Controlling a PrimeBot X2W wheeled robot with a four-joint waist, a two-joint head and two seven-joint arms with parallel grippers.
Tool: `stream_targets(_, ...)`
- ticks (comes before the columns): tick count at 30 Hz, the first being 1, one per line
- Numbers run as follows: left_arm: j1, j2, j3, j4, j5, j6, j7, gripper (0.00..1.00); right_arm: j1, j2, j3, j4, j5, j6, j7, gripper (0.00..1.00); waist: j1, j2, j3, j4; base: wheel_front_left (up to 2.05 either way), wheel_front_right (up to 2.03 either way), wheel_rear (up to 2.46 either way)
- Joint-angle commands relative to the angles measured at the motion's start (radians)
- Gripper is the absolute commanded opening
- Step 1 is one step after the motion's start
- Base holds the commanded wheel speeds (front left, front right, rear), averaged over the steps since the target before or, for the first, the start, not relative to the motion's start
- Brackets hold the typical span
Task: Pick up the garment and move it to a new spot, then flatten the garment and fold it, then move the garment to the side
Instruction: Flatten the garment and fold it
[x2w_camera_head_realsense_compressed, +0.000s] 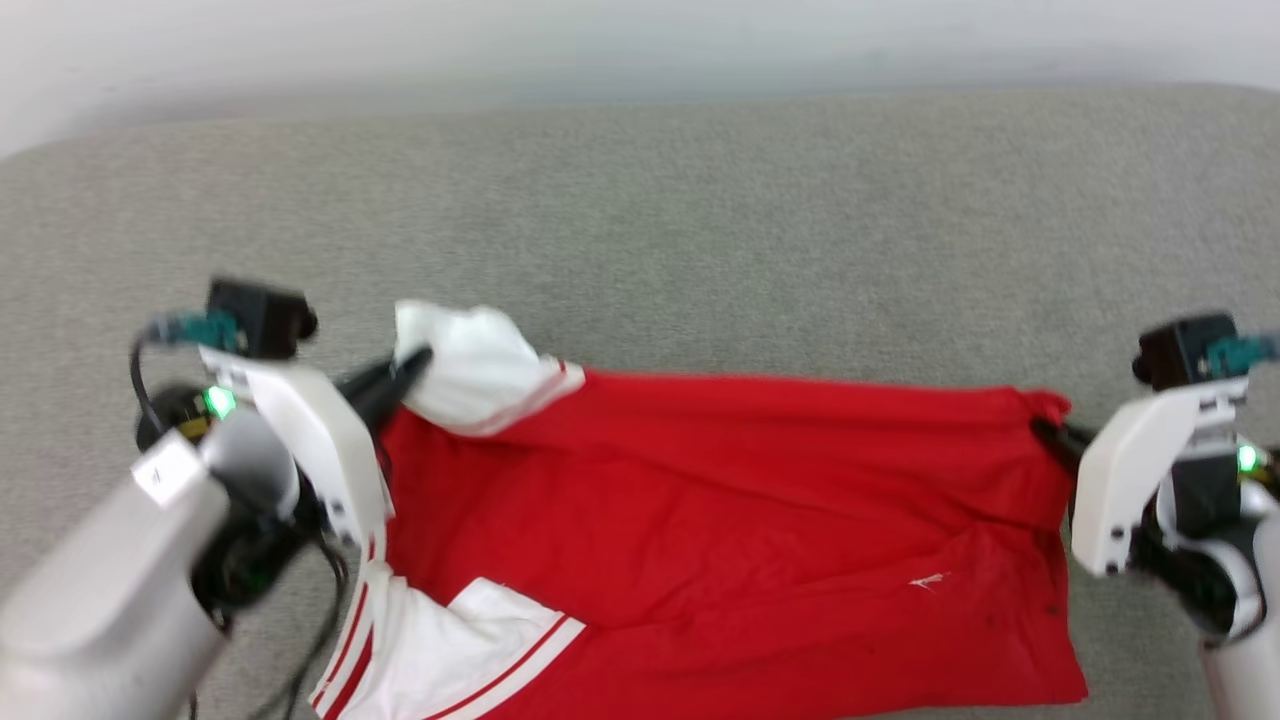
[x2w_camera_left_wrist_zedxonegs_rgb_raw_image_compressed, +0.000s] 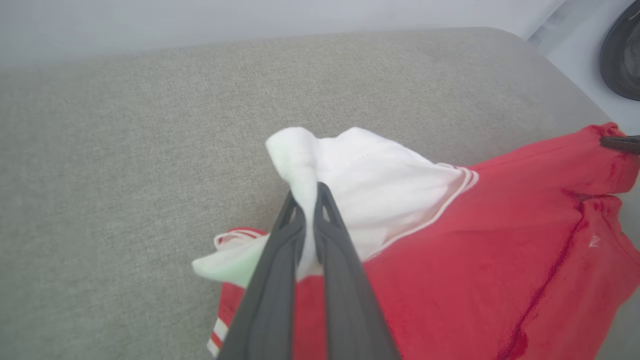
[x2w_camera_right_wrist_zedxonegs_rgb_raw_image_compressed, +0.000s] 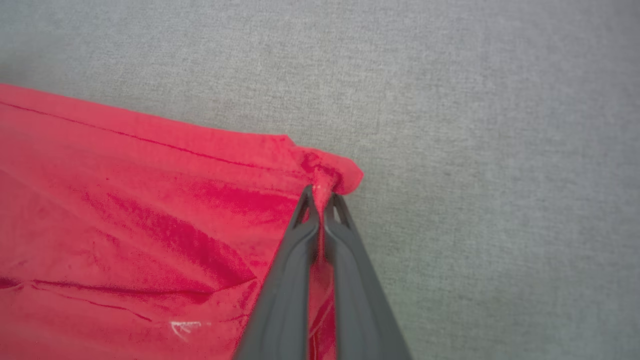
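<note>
**Two grippers pinch a red shirt at opposite ends**

Both grippers are clamped on the garment (x2w_camera_head_realsense_compressed: 720, 480), a red jersey-style shirt with white sleeves and red-and-white striped trim. It is spread left to right across the near part of a grey fabric-covered worktop (x2w_camera_head_realsense_compressed: 700, 200). Its far edge is drawn fairly straight between the two grips.

On the left, the left gripper (x2w_camera_head_realsense_compressed: 412, 362) has its two dark fingers pressed together on a bunched white sleeve. The sleeve rises in a soft peak past the fingertips. On the right, the right gripper (x2w_camera_head_realsense_compressed: 1048, 432) has its fingers closed on the shirt's red far-right corner, where the cloth puckers into a small knot.

A second white sleeve with striped trim lies at the near left, beside the left arm. A small white mark shows on the red cloth toward the right.
</note>
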Motion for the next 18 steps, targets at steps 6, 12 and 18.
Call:
stream_targets(6, 0.185, 0.001, -0.018, -0.094, -0.018, 0.069, -0.069, 0.00, 0.135, 0.047, -0.052, -0.007, -0.026, -0.001, -0.072, 0.00, 0.0000, -0.0001, -0.047, 0.037, 0.00, 0.00, 0.00)
stream_targets(12, 0.352, -0.018, -0.044, -0.140, -0.056, 0.120, -0.111, 0.00, 0.226, 0.082, -0.088, 0.042, -0.027, -0.001, -0.158, 0.00, 0.0000, -0.0001, -0.075, 0.040, 0.00, 0.00, 0.00)
stream_targets(18, 0.450, -0.039, -0.068, -0.105, -0.072, 0.147, -0.142, 0.00, 0.283, 0.095, -0.092, 0.109, -0.021, -0.001, -0.231, 0.00, 0.0000, -0.0001, -0.095, 0.033, 0.00, 0.00, 0.00)
